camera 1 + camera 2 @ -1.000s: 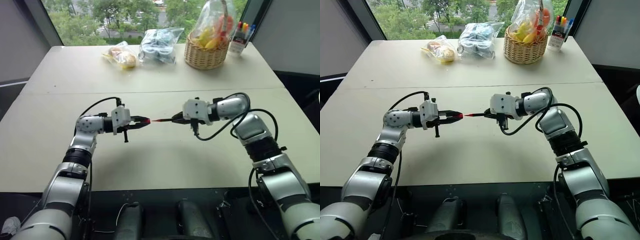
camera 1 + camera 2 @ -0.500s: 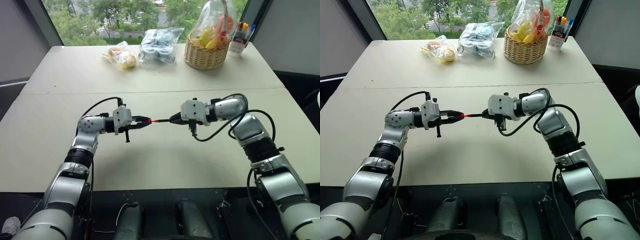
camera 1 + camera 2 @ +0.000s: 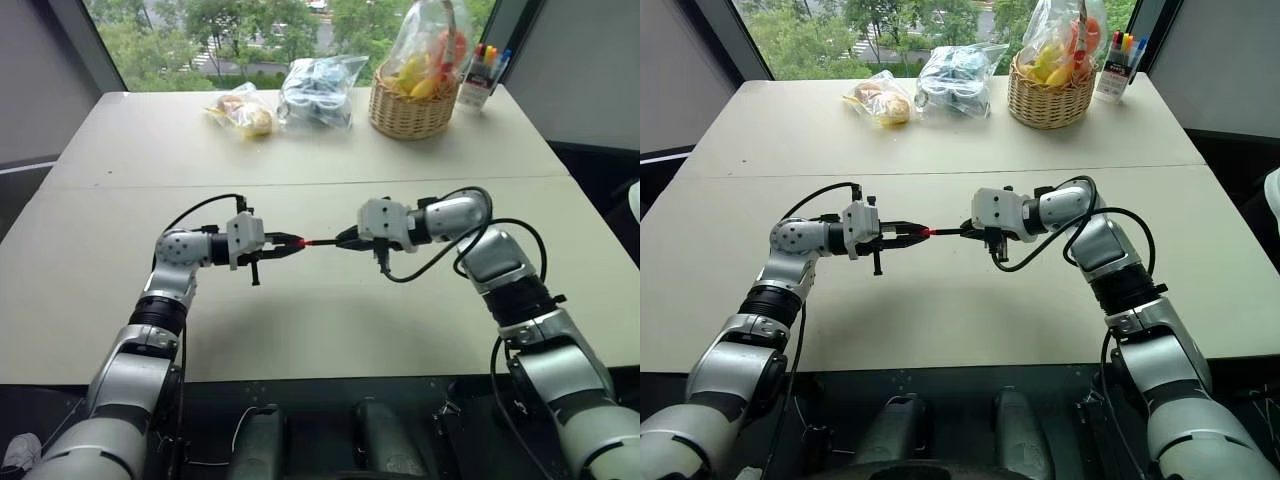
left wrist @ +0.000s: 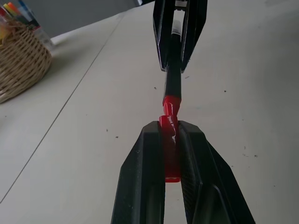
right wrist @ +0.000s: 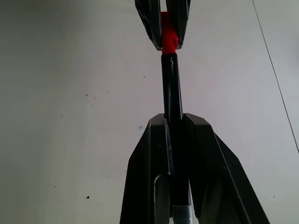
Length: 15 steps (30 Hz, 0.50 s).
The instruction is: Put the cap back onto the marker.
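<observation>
Above the middle of the table, my left gripper [image 3: 289, 243] is shut on the small red cap [image 4: 170, 154], which sticks out a little past its fingertips. Facing it, my right gripper [image 3: 349, 239] is shut on the black marker [image 5: 172, 88] and holds it level, pointing at the cap. The marker's red end [image 4: 171, 104] meets the cap's mouth; I cannot tell how far it is in. In the right eye view, cap [image 3: 926, 233] and marker [image 3: 949, 232] form one straight line between the two grippers.
At the table's far edge stand a wicker basket [image 3: 405, 113] with bagged fruit, a cup of coloured pens [image 3: 478, 68], and two plastic bags [image 3: 243, 111] [image 3: 320, 88]. A seam runs across the table [image 3: 120, 300] behind my arms.
My right gripper has carried the marker leftward toward the left gripper. The gap between the marker's red end and the cap has closed. The left arm has moved slightly toward the marker.
</observation>
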{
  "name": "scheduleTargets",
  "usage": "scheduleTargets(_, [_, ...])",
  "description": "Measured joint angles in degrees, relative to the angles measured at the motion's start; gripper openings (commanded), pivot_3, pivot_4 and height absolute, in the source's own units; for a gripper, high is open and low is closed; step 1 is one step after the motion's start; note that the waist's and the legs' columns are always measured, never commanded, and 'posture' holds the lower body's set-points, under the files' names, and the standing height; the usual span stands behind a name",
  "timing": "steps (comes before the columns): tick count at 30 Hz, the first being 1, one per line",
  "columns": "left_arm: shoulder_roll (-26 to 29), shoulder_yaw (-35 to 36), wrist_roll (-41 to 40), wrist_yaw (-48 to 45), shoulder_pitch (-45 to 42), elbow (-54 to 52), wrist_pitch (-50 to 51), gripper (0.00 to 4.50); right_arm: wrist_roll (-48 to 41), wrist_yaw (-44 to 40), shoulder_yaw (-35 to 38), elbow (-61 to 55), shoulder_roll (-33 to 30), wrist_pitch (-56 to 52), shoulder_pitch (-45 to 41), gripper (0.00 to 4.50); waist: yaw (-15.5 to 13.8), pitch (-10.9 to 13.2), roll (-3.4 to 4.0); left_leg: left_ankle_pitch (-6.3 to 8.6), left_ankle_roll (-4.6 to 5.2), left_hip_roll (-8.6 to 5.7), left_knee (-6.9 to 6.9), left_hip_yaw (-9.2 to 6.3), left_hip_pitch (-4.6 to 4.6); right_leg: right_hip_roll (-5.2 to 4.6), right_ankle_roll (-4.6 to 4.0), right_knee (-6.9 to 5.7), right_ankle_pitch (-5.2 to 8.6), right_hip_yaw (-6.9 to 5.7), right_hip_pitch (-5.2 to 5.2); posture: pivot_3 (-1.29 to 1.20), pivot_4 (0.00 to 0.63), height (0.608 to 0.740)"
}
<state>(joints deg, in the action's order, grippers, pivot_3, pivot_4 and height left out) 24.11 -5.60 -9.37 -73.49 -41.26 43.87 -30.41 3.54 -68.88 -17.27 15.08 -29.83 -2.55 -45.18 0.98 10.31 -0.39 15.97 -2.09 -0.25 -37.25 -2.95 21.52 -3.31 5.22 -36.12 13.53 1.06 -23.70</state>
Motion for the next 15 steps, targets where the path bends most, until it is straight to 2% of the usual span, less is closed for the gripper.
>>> scheduleTargets(5, [0.01,-0.01,0.25,-0.15,0.00,0.36,-1.08,0.00,0.00,0.05,-0.02,-0.42,0.96,-1.41,0.22,0.06,0.00,0.00,0.00,0.00,0.00,0.00,0.00,0.00,0.00,0.00,0.00,0.00,0.00,0.00,0.00,0.00,0.150,0.740])
scheduleTargets(15, [0.72,-0.33,2.20,-0.79,-0.43,3.55,-10.38,0.00,0.25,-0.10,-0.60,-0.37,2.27,-2.21,0.22,0.06,-0.02,0.00,0.00,0.00,0.00,0.00,0.00,0.00,0.00,0.00,0.00,0.00,0.00,0.00,-0.01,0.00,0.150,0.740])
